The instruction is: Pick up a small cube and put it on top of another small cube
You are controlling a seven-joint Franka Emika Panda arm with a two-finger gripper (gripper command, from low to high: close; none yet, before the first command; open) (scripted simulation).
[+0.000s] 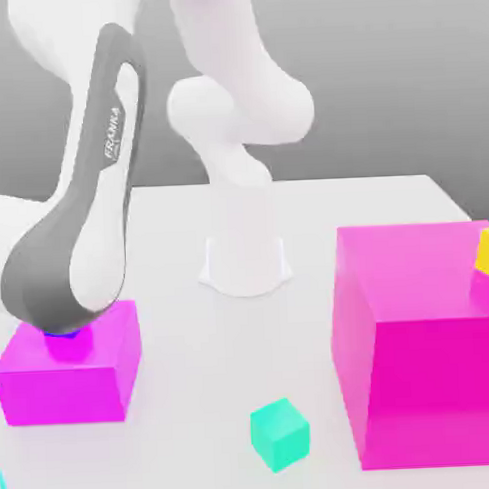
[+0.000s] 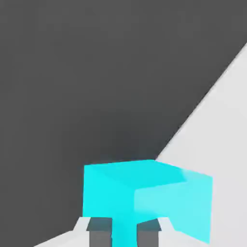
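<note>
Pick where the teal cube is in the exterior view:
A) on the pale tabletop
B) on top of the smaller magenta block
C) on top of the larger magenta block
A: the teal cube sits directly on the pale tabletop, apart from both magenta blocks.

Bare tabletop separates the magenta block from the larger pink block.
</note>
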